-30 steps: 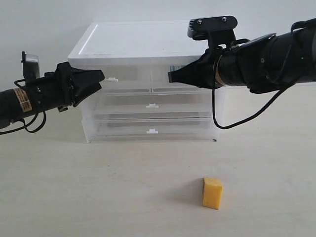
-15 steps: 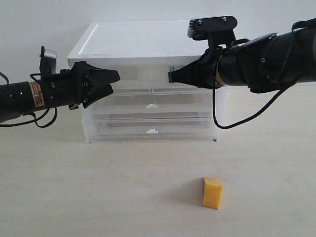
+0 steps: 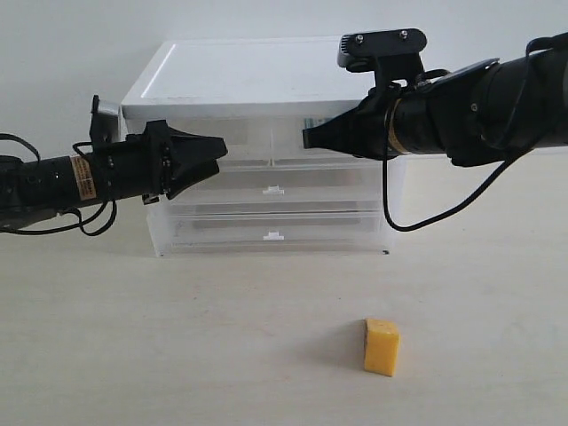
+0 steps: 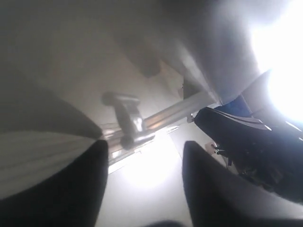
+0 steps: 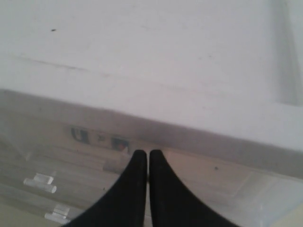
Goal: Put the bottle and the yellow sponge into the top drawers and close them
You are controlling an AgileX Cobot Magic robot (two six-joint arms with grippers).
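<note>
The cabinet (image 3: 257,80) stands on the table (image 3: 177,337) with all its drawers pushed in. Through the cloudy front of the right top drawer (image 3: 288,149), just above the tips of the right fingers (image 3: 333,135), a dim shape with dark marks shows. It seems to be the bottle (image 3: 312,122), lying inside this drawer, but the plastic blurs it too much to be sure. In the right wrist view the same marks (image 5: 102,138) sit just beyond the fingertips, behind the drawer front (image 5: 199,175). I cannot tell what is inside the left top drawer (image 3: 248,133) or the two full-width drawers (image 3: 311,182) under it.

The right fingers (image 5: 132,189) are pressed together, with nothing between them, and their tips are at the front of the right top drawer. The left fingers (image 3: 197,142) are spread apart in front of the left top drawer. In the left wrist view its small handle tab (image 4: 124,118) stands just ahead of the gap between these fingers (image 4: 71,189), not yet gripped.

The yellow sponge (image 3: 382,347) lies on the table, well below both pairs of fingers and far from them, nearer to the right ones.

Against half a second ago, the left fingers have come further toward the cabinet middle and now cover the handle tab in the exterior view. The right fingers and the sponge are where they were.
</note>
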